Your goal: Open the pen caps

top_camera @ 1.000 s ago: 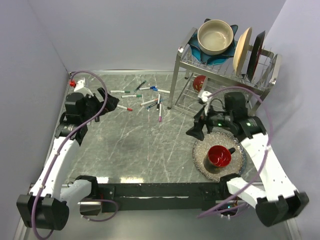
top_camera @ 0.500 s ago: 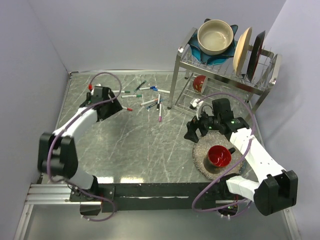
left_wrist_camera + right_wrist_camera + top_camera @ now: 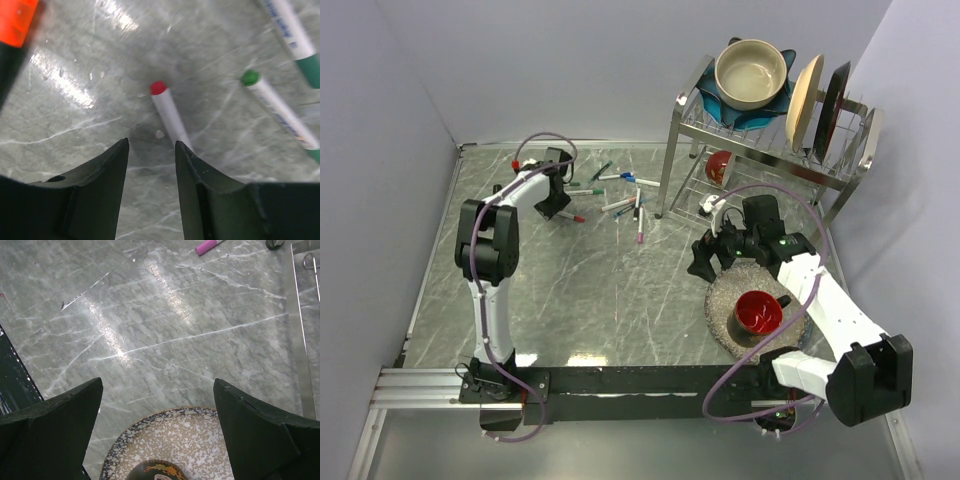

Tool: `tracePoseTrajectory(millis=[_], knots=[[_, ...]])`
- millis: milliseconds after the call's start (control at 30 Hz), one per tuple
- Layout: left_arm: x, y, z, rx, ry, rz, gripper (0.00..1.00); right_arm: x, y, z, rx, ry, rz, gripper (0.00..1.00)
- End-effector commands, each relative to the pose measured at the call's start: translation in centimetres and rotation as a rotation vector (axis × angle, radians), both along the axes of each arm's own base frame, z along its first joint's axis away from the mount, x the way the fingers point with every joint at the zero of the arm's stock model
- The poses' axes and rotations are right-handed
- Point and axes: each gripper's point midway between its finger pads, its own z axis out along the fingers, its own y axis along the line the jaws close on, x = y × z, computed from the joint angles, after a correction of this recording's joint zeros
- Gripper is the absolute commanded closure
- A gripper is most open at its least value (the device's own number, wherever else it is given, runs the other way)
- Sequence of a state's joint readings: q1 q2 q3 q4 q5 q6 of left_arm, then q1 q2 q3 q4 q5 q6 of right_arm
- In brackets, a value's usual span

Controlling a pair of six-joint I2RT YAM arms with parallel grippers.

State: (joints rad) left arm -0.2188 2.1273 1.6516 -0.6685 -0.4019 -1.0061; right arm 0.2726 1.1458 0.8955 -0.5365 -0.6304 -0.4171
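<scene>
Near right: speckled plate carrying a red mug. right gripper hangs just over the plate's left rim, jaws wide apart, nothing in them. Mid to far on the table: pen caps sit on markers scattered in a loose cluster left of the dish rack, with the pink cap nearest. left gripper is far left, nose-down over the leftmost marker, fingers narrowly apart with bare table between them, clamped on nothing. The red cap lies just past the fingertips, its white barrel running back under one finger. A green cap lies beside it, not touching. Far right: bowl on top of the rack, plates upright in it.
</scene>
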Motion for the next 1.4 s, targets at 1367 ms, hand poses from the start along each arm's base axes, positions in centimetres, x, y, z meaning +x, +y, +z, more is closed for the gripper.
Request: tracePoseTrajectory(millis=[1367], knots=[[2.2, 0.6, 0.1, -0.003, 0.026, 0.024, 0.35, 0.5, 0.5, 1.1, 0.002, -0.047, 0.031, 0.00]])
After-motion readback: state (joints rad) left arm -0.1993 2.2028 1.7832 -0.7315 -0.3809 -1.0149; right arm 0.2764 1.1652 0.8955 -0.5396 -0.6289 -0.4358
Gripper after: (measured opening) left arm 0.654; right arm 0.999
